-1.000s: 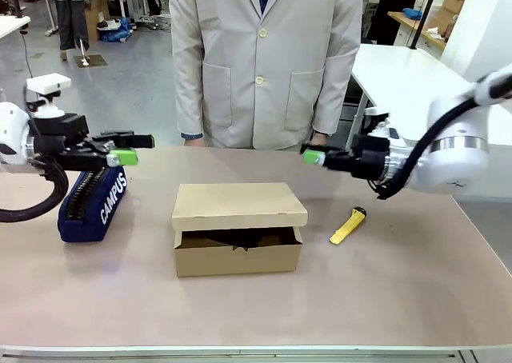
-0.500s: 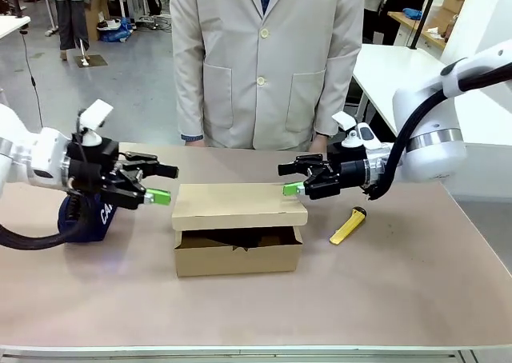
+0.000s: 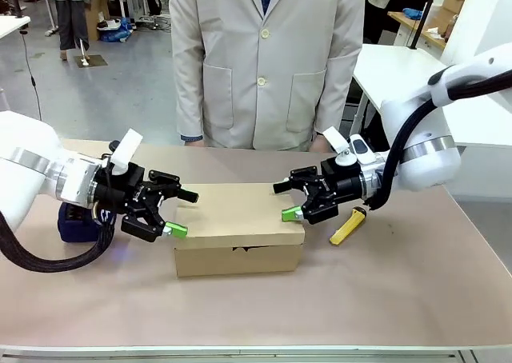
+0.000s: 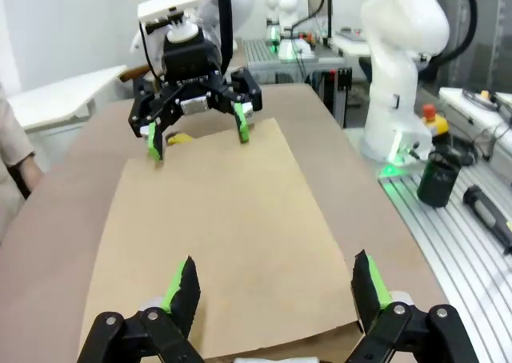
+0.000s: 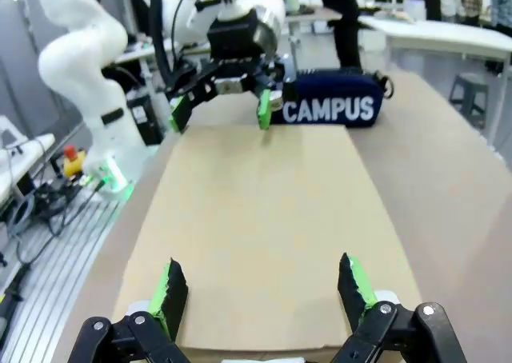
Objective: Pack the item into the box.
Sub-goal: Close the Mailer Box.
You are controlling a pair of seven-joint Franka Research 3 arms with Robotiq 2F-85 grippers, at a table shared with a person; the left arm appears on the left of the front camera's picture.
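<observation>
The brown cardboard box (image 3: 238,239) sits mid-table with its lid flap (image 3: 240,207) lying almost flat on it. The item is hidden. My left gripper (image 3: 186,213) is open at the lid's left end, its fingers spread above and in front of the edge. At the lid's right end my right gripper (image 3: 284,201) is open in the same way. In the left wrist view my left gripper (image 4: 276,287) spans the lid (image 4: 216,219), with the right gripper (image 4: 196,127) facing it. In the right wrist view my right gripper (image 5: 260,287) spans the lid (image 5: 256,211), opposite the left gripper (image 5: 222,107).
A yellow utility knife (image 3: 347,225) lies just right of the box, under my right wrist. The navy CAMPUS pouch (image 5: 330,109) lies left of the box, behind my left arm. A person in a beige coat (image 3: 268,59) stands at the far edge.
Both grippers have swung inward and down from the table's sides to the ends of the box lid. The lid has dropped from propped open to almost flat.
</observation>
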